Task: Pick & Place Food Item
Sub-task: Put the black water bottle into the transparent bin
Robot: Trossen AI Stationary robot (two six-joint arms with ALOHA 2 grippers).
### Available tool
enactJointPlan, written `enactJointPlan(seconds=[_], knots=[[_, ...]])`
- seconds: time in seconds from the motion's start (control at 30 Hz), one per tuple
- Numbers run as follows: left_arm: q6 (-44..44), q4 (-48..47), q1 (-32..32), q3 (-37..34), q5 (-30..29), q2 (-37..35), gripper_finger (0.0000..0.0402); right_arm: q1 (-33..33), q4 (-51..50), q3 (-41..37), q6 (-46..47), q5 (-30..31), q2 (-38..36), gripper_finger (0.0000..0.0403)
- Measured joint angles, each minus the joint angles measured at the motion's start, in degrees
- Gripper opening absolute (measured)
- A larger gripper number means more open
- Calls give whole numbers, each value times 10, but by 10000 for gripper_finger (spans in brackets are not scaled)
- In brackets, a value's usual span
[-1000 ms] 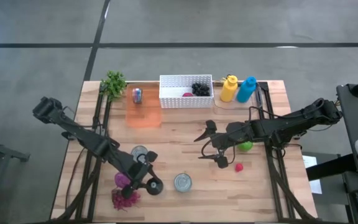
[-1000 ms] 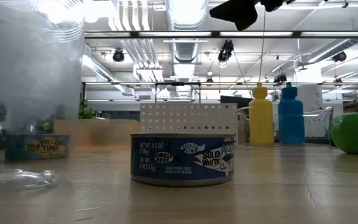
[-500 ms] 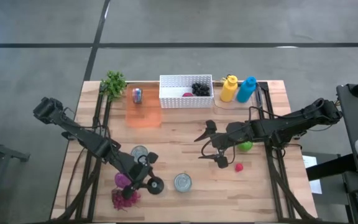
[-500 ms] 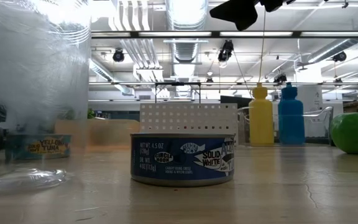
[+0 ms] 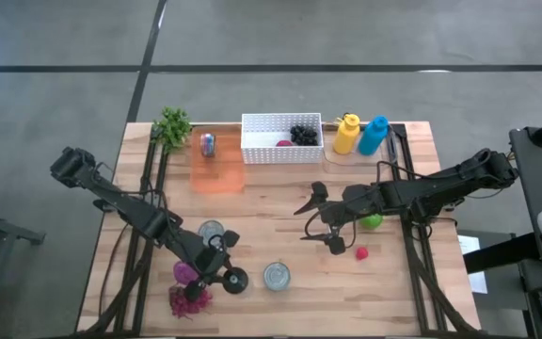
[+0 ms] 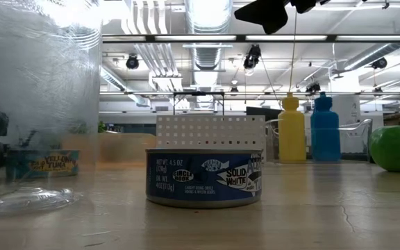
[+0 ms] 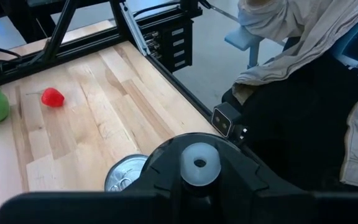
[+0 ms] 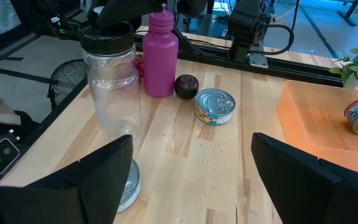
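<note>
A clear plastic bottle (image 8: 112, 99) with a black cap stands by its base (image 6: 19, 203) near the table's front left. My left gripper (image 5: 226, 268) is at its cap, shut on it. A blue tuna can (image 5: 277, 275) sits just right of the bottle. A second can (image 5: 212, 230), a dark plum (image 8: 186, 86) and a pink bottle (image 8: 160, 56) stand close by. My right gripper (image 5: 326, 226) hovers open at centre right. A green fruit (image 5: 373, 221) and a small red fruit (image 5: 361, 252) lie beside it. My left gripper has the bottle's black cap (image 7: 166, 155) between its two fingers, coming at it slanting down from the table's left. Dark fingers against the dark cap hide where exactly they meet. The bottle stands upright with its base on the table.
At the far edge stand a white basket (image 5: 281, 138) with dark grapes, an orange tray (image 5: 217, 169) holding a can, a plant (image 5: 171, 125), and a yellow bottle (image 5: 346, 134) beside a blue bottle (image 5: 373, 135). Purple grapes (image 5: 189, 299) lie at the front left.
The clear bottle has shifted a little toward the table's right, staying upright with its base on the table. Both arms have kept their places.
</note>
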Motion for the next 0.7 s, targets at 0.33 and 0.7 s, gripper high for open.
enactJointPlan(seconds=[0.33,0.7], knots=[[0,-5,1,3,-1,-7,73,0,0,0,-2,0,-3,338],[0,-9,37,3,-7,-45,73,0,-41,0,-2,0,-59,323]])
